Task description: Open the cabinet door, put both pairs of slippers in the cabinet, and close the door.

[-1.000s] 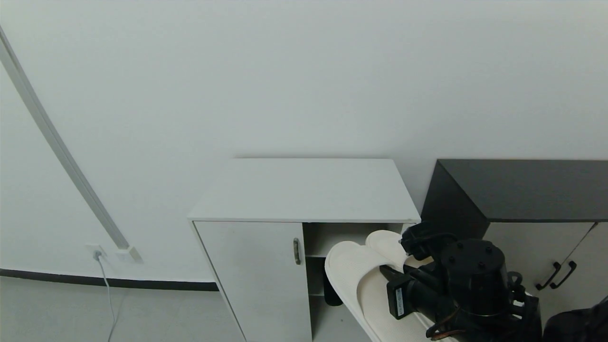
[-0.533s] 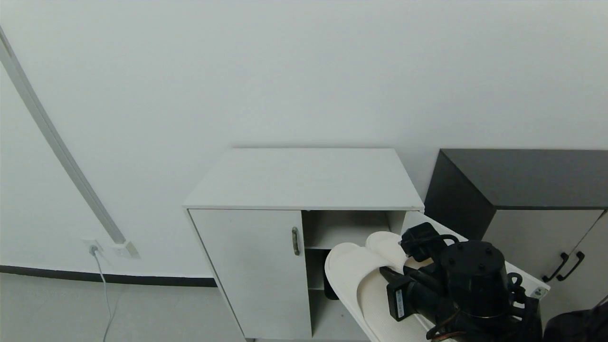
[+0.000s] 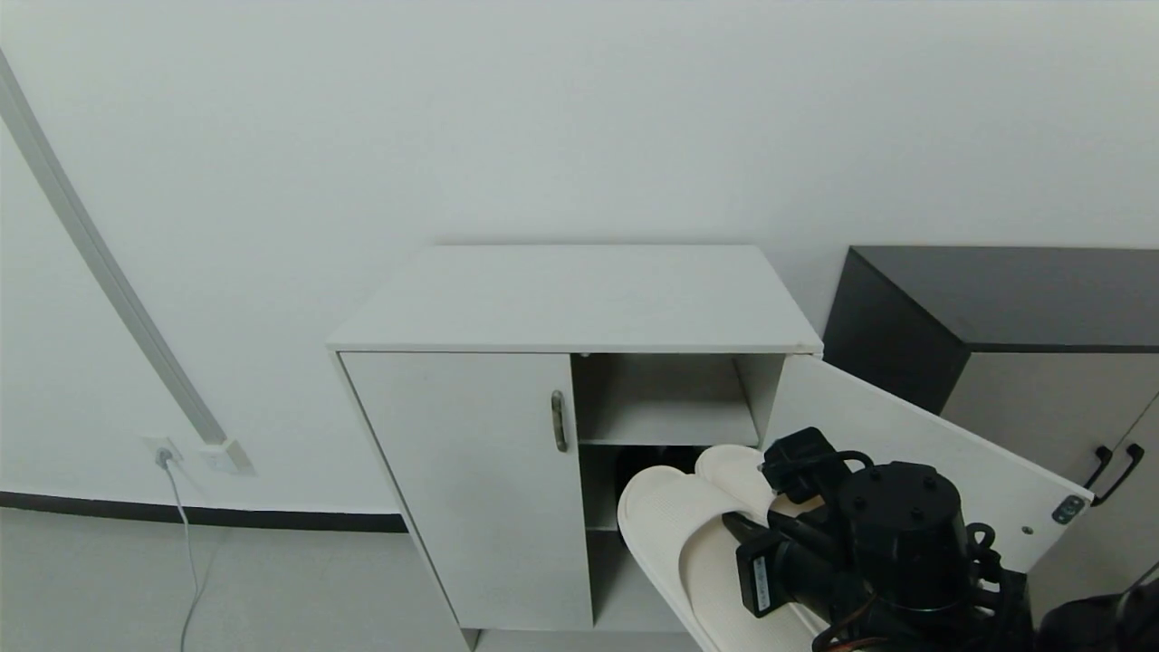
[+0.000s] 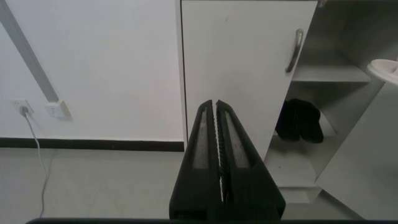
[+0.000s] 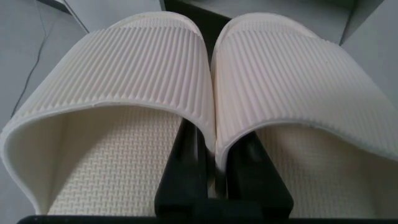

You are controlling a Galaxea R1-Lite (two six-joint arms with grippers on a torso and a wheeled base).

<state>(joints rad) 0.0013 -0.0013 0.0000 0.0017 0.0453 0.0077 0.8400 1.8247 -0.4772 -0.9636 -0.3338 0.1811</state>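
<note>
The white cabinet (image 3: 579, 299) stands against the wall. Its left door (image 3: 471, 480) is closed and its right door (image 3: 905, 444) is swung open toward me. My right gripper (image 5: 211, 143) is shut on a pair of white slippers (image 3: 679, 516), pinching their inner edges side by side. The slippers hang toes-forward in front of the open compartment, just below the upper shelf (image 3: 670, 421). A pair of black slippers (image 4: 298, 120) stands on the middle shelf inside. My left gripper (image 4: 216, 121) is shut and holds nothing, low down facing the closed door.
A black-topped cabinet (image 3: 996, 299) with black handles (image 3: 1109, 466) stands close on the right, just behind the open door. On the left wall are a socket with a cable (image 3: 163, 453) and slanted trunking (image 3: 100, 263). Grey floor (image 3: 226, 589) lies open on the left.
The head view has shifted, so the cabinet sits higher in the picture and more of its open right door and inside shows. The right gripper keeps its hold on the white slippers.
</note>
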